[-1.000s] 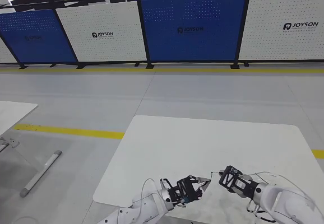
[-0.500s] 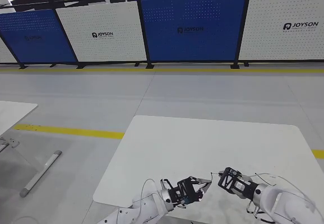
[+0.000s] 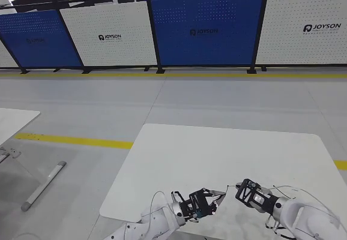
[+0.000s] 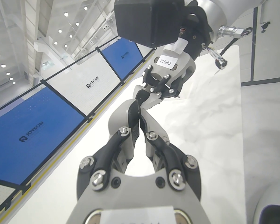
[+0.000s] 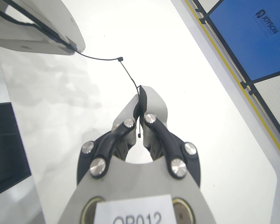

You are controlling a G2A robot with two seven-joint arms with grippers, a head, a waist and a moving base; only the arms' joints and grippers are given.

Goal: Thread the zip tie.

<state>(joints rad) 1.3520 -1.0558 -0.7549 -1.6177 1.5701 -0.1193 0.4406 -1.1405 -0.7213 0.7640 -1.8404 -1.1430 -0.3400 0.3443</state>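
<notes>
Where the two grippers meet over the near edge of the table, the zip tie (image 5: 119,58) hangs in the air between them, clear of the tabletop. It is a thin black strap with a small square head partway along the stretch that shows. From the head, one length runs down into the tips of the right gripper (image 5: 140,94), whose fingers are pressed together and pinch the strap, and a short end sticks out lower down in the gap behind the pads. From the other side of the head a second length curves across into the tips of the left gripper (image 4: 138,113), which pinch it. I cannot tell whether the strap passes through the head.

Seen from the left wrist, the left gripper's fingers are closed pad against pad, with the tip of the right gripper just beyond them, almost touching. The strap itself is too thin to make out between the left pads.

Both grippers sit close together, tip to tip, low over the white table (image 3: 221,150). Beyond the table lie grey floor, a yellow line (image 3: 71,140) and a row of blue and white panels (image 3: 206,30).
</notes>
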